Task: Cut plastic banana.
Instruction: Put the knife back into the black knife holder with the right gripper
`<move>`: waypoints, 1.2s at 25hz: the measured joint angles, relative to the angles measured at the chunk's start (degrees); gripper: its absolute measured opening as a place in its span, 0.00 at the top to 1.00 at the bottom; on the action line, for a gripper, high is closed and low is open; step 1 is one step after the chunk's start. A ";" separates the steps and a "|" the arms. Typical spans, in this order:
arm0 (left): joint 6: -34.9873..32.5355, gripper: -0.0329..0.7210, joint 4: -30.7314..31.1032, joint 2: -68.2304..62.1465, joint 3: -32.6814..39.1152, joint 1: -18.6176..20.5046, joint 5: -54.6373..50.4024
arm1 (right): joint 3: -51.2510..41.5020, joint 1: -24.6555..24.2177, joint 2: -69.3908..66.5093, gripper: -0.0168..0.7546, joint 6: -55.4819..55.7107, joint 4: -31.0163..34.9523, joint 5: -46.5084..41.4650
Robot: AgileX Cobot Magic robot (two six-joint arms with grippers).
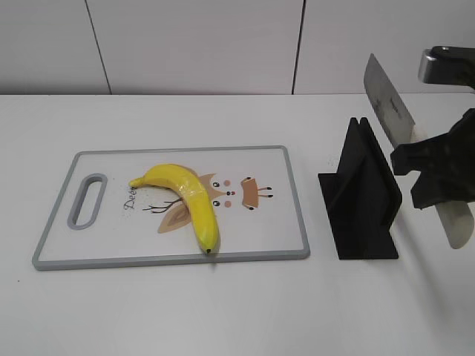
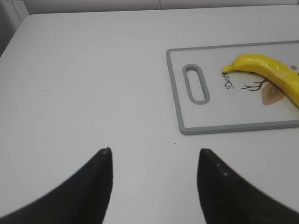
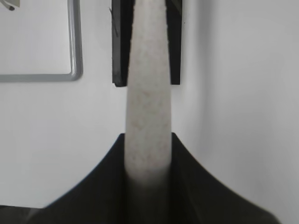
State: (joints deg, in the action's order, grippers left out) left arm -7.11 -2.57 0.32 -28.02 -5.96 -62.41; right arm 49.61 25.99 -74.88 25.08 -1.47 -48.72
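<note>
A: Banana?
B: The plastic banana (image 1: pixel 187 200) is glossy yellow, curved, dark-tipped, lying on the cutting board (image 1: pixel 289 200).
A: Grippers?
B: The right gripper (image 3: pixel 148 163) clamps the knife (image 1: pixel 390 104) handle; the left gripper (image 2: pixel 154 182) is spread wide, holding nothing.

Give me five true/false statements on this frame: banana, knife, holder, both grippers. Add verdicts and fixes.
1. The plastic banana lies whole on the cutting board. True.
2. The right gripper is shut on the knife by its pale handle. True.
3. The knife's blade is touching the banana. False: the knife is held up over the black knife holder, well to the right of the board.
4. The left gripper holds the banana steady. False: it is open over bare table, left of the board, touching nothing.
5. The knife holder stands on the cutting board. False: it stands on the table, right of the board.
</note>
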 joint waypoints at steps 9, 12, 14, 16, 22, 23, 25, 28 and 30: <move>0.00 0.24 0.00 0.00 0.00 0.00 0.00 | 0.00 0.00 -0.51 0.76 -0.76 0.83 2.89; 0.00 0.25 0.00 0.00 0.00 0.00 0.00 | 0.00 0.00 -2.23 0.76 -1.07 0.83 3.35; 0.00 0.25 0.00 0.00 0.00 0.00 0.00 | 0.00 0.00 -3.83 0.76 -1.13 0.83 3.36; 0.00 0.25 0.00 0.00 0.00 0.00 0.00 | 0.00 0.00 -5.48 0.76 -1.19 0.83 3.48; 0.00 0.25 0.00 0.00 0.00 0.00 0.00 | 0.00 0.00 -8.62 0.76 -1.31 0.93 3.86; 0.00 0.25 0.00 0.00 0.00 0.00 0.00 | 0.00 0.00 -8.81 0.76 -1.37 0.98 3.86; 0.00 0.26 0.00 0.00 0.00 0.00 0.00 | 0.00 0.00 -8.88 0.76 -1.37 1.47 3.90; 0.00 0.26 0.00 0.00 0.00 0.00 0.00 | 0.00 0.00 -8.92 0.76 -1.42 1.98 3.90; 0.00 0.26 0.00 0.00 0.00 0.00 0.00 | 0.00 0.00 -8.92 0.74 -1.42 2.08 3.93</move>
State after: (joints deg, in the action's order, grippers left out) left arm -7.11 -2.57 0.32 -28.02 -5.96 -62.41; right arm 49.61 25.99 -83.81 23.66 0.61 -44.79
